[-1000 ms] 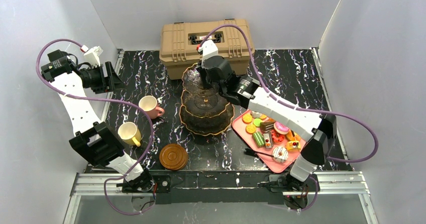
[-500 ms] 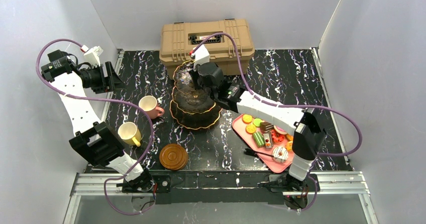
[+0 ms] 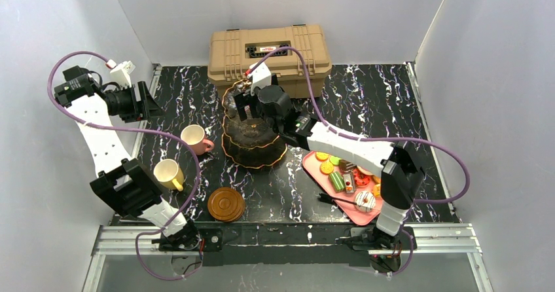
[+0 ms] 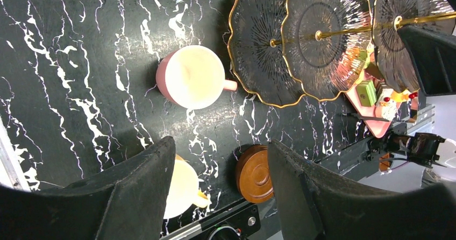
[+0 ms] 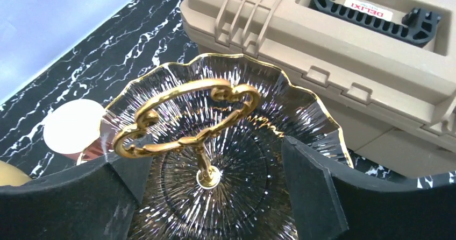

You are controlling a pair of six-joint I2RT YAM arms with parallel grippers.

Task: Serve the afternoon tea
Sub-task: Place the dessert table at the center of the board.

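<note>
The three-tier black stand (image 3: 252, 138) with gold rims stands on the marble table, left of centre. My right gripper (image 3: 245, 103) hovers over its top tier, open, its fingers on either side of the gold loop handle (image 5: 185, 116) and not touching it. My left gripper (image 3: 148, 101) is open and empty, raised at the far left and looking down on the cups. A pink cup (image 3: 194, 137) and a yellow cup (image 3: 169, 173) sit left of the stand. Brown saucers (image 3: 226, 203) lie stacked near the front edge. Colourful pastries (image 3: 347, 174) fill a pink tray (image 3: 309, 164) at the right.
A tan toolbox (image 3: 268, 50) stands shut at the back, close behind the stand, and shows in the right wrist view as the toolbox (image 5: 349, 46). White walls enclose the table on three sides. A black fork-like tool (image 3: 334, 199) lies by the tray's front.
My right gripper carried the stand to the left by its handle, then opened and let the handle go. The left arm has not moved.
</note>
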